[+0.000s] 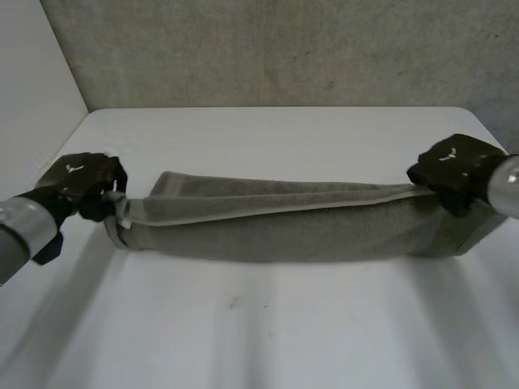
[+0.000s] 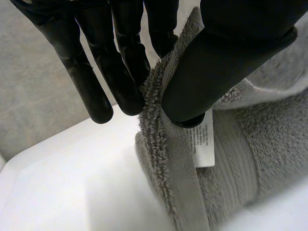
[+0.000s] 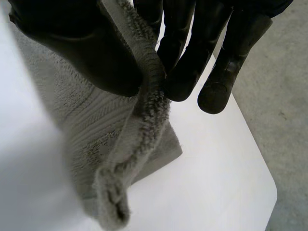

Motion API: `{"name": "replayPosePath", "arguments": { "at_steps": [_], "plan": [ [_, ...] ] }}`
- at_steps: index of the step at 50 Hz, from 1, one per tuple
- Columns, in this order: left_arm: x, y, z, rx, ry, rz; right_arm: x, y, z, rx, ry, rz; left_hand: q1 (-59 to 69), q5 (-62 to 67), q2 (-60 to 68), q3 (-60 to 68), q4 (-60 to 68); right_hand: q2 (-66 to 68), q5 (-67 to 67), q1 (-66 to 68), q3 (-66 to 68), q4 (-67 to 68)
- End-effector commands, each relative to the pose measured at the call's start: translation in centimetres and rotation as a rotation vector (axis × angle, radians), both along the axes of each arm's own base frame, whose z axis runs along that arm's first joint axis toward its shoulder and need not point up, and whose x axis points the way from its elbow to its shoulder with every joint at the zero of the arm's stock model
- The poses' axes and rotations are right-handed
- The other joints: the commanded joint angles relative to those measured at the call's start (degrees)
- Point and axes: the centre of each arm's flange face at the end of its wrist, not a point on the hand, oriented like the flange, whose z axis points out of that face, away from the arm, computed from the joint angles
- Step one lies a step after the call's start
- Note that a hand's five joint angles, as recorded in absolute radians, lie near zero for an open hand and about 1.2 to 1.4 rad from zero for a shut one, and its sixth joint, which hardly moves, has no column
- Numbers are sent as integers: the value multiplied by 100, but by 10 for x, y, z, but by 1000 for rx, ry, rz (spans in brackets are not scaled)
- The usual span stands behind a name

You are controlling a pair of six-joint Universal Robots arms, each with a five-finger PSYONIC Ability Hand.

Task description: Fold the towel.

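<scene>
Head view looks down from behind — wrist views hug the towel (image 1: 276, 231).

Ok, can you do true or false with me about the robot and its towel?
1. The left hand pinches an edge of the towel. True.
2. The right hand is open, away from the towel. False: it pinches the towel's edge between thumb and fingers.
3. The towel is scrunched into a ball. False: it stretches long between both hands.
4. A white label sits on the towel by the left hand's thumb. True.
</scene>
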Motion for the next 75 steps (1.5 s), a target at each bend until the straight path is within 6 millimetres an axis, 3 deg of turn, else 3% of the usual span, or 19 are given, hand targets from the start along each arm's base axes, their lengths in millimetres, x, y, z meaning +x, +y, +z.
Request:
{"name": "replayPosePath", "arguments": {
  "at_steps": [1,8,14,16,20,24,26,31,37,43,57,59,60,61,64,69,71,74,75],
  "plan": [
    [-21,-52,-19,-17,3,19,34,-42,-26,-33,37,-6,1224,1192,1049,1029,1021,515,321,457,359,346],
    [-29,-108,-30,-63,41,106,48,-88,-55,-84,40,-34,1224,1192,1049,1029,1021,515,321,457,359,346],
    [-33,-128,-40,-69,37,126,54,-110,-72,-123,23,-56,604,572,429,408,401,515,321,457,359,346],
    [-38,-129,-49,-42,29,115,55,-118,-81,-137,32,-87,-5776,-5808,-5951,-5971,-5979,-6485,-6679,-6543,-6641,-6654],
    [-48,-123,-52,-25,24,92,58,-117,-80,-147,36,-120,-5776,-5808,-5951,-5971,-5979,-6485,-6679,-6543,-6641,-6654],
    [-48,-116,-55,0,23,90,57,-112,-57,-132,-100,-186,-5776,-5808,-5951,-5971,-5979,-6485,-6679,-6543,-6641,-6654],
    [-47,-109,-45,-7,24,91,51,-102,-38,-92,-207,-235,-5776,-5808,-5951,-5971,-5979,-6485,-6679,-6543,-6641,-6654],
    [-39,-92,-30,5,25,101,44,-67,-25,-23,-244,-216,-5776,-5808,-5951,-5971,-5979,-6485,-6679,-6543,-6641,-6654],
    [-32,-52,-17,28,15,97,30,-22,-38,76,-204,-159,-5776,-5808,-5951,-5971,-5979,-6485,-6679,-6543,-6641,-6654],
    [-33,-24,-15,13,18,82,2,-11,-75,78,-172,-199,-5776,-5808,-5951,-5971,-5979,-5755,-5950,-5814,-5912,-5924],
    [-42,-9,-18,-14,24,47,-28,-32,-135,18,-170,-276,-5776,-5808,-5951,-5971,-5979,-4290,-4484,-4348,-4446,-4458],
    [-43,-8,-20,-10,23,46,-34,-40,-142,8,-168,-294,-5776,-5808,-5951,-5971,-5979,-2620,-2815,-2679,-2777,-2789],
    [-43,-8,-20,-9,23,46,-34,-40,-142,7,-168,-294,-5776,-5808,-5951,-5971,-5979,-2608,-2802,-2666,-2764,-2776],
    [-42,-8,-20,-8,22,47,-38,-44,-143,-2,-166,-301,-5776,-5808,-5951,-5971,-5979,-1192,-1387,-1251,-1348,-1361],
    [-43,-7,-22,-4,21,46,-39,-48,-143,-9,-159,-289,-5776,-5808,-5951,-5971,-5979,328,133,269,171,159],
    [-43,-6,-21,-10,26,47,-44,-55,-136,-35,-160,-297,-5776,-5808,-5951,-5971,-5979,515,321,457,359,346],
    [-43,-6,-20,-10,26,43,-66,-66,-123,-76,-158,-353,-5776,-5808,-5951,-5971,-5979,515,321,457,359,346],
    [-44,-5,-21,-8,26,44,-79,-73,-115,-100,-160,-385,-5776,-5808,-5951,-5971,-5979,515,321,457,359,346],
    [-44,-5,-21,-8,27,42,-95,-80,-108,-122,-155,-424,-5776,-5808,-5951,-5971,-5979,515,321,457,359,346]
  ]
}}
